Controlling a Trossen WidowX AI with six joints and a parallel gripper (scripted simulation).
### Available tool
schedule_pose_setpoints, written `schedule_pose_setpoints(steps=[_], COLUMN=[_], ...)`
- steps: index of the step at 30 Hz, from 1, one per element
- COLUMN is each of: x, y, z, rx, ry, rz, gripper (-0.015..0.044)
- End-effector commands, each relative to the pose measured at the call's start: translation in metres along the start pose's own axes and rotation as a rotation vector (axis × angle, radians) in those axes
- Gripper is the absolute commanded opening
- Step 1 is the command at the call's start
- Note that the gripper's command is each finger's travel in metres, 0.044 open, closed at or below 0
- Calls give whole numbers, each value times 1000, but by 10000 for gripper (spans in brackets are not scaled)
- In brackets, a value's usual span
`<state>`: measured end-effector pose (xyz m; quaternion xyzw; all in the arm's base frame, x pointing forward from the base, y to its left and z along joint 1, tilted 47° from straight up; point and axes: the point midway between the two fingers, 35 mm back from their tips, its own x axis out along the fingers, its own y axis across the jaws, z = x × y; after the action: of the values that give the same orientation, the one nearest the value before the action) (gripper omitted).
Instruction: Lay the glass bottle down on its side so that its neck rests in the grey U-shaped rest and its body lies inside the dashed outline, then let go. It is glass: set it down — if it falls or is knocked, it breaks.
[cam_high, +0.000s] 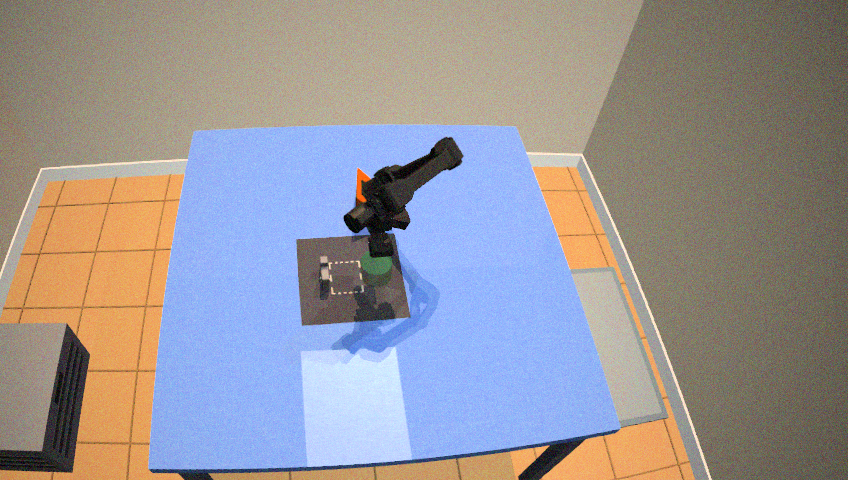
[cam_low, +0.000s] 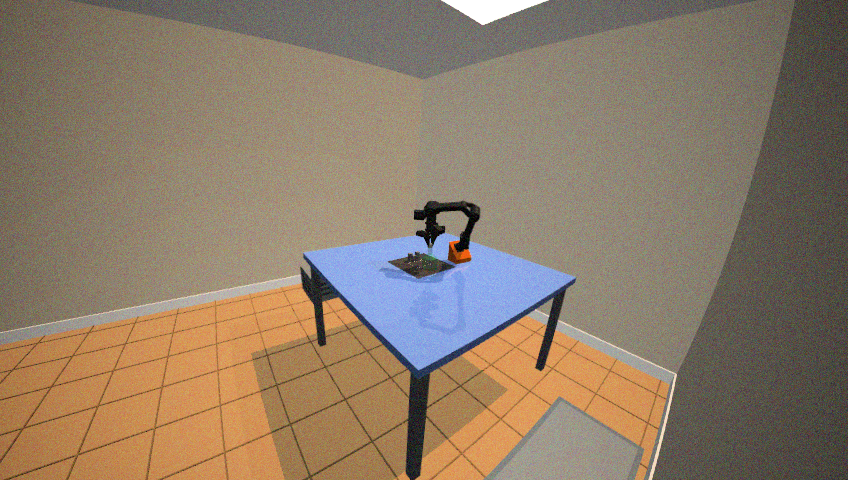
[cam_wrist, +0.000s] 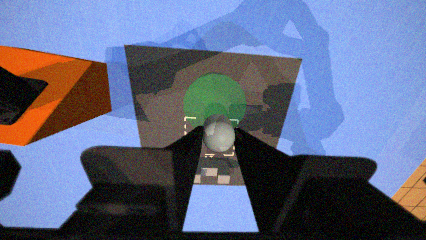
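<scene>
The green glass bottle (cam_high: 376, 264) (cam_wrist: 214, 90) stands upright on the dark mat (cam_high: 315, 309) (cam_wrist: 282, 72), to the right of the dashed outline (cam_high: 345, 261) (cam_wrist: 190, 118) in the top view. Its pale round top (cam_wrist: 220, 137) shows between the fingers in the wrist view. My gripper (cam_high: 380, 253) (cam_low: 430, 246) (cam_wrist: 218, 131) points down and is shut on the bottle's neck. The grey U-shaped rest (cam_high: 323, 270) (cam_wrist: 209, 172) stands on the far side of the outline from the bottle. The gripper hides part of the neck in the top view.
The orange arm base (cam_high: 361, 185) (cam_low: 459, 253) (cam_wrist: 75, 100) stands behind the mat in the top view. The mat lies on a blue table (cam_high: 505, 356) (cam_low: 476, 297). The arm's shadow falls across the mat and table.
</scene>
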<state>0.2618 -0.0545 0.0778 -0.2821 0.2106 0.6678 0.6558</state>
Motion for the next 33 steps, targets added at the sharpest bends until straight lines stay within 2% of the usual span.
schedule_pose_setpoints(steps=[1, 33], x=[-3, -6], y=[0, 0], z=[-9, -29], rx=[-1, 13], ry=[10, -63], rz=[0, -1], gripper=[114, 114])
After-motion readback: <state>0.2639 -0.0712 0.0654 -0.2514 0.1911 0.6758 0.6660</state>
